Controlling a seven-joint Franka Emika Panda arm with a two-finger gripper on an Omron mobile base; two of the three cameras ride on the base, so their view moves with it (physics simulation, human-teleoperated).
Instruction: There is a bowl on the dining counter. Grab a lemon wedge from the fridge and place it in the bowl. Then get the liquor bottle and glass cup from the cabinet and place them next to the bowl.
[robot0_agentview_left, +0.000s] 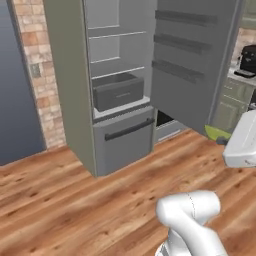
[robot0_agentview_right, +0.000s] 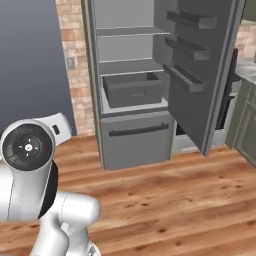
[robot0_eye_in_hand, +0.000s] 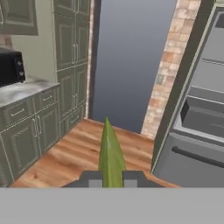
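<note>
Left base view
Nearest: the arm's white elbow at the bottom right, over the plank floor (robot0_agentview_left: 60, 200).
Behind it: the fridge (robot0_agentview_left: 70, 75) with its door (robot0_agentview_left: 192, 60) swung wide, grey shelves bare, a dark drawer (robot0_agentview_left: 117, 91) on the lowest shelf.
Right edge: a yellow-green sliver, the lemon wedge (robot0_agentview_left: 217, 132), sticks out just beside the white hand; a dark grey fingertip can be made out between them.

Right base view
Nearest: the arm's round dark joint cap at the left.
Beyond: the same fridge (robot0_agentview_right: 132, 140), door (robot0_agentview_right: 200, 75) open, drawer (robot0_agentview_right: 132, 89) in place, lower compartment with its bar handle closed.

Hand view
Nearest: the gripper (robot0_eye_in_hand: 111, 178), its two dark tips pressed in against the lemon wedge (robot0_eye_in_hand: 110, 153), which stands up between them as a narrow green-yellow blade.
Past it: wooden floor, a brick wall strip (robot0_eye_in_hand: 168, 65), the fridge (robot0_eye_in_hand: 197, 113) off to the right, green cabinets and a marble worktop (robot0_eye_in_hand: 22, 89) with a dark appliance at the left.

Progress
Done, by my reading: the wedge is out of the fridge and pinched in the gripper.
Left: carry it to the bowl on the dining counter and drop it in, then fetch the liquor bottle and the glass cup from the cabinet and set them beside the bowl.
Stage: early, roughly the first fetch half complete.
</note>
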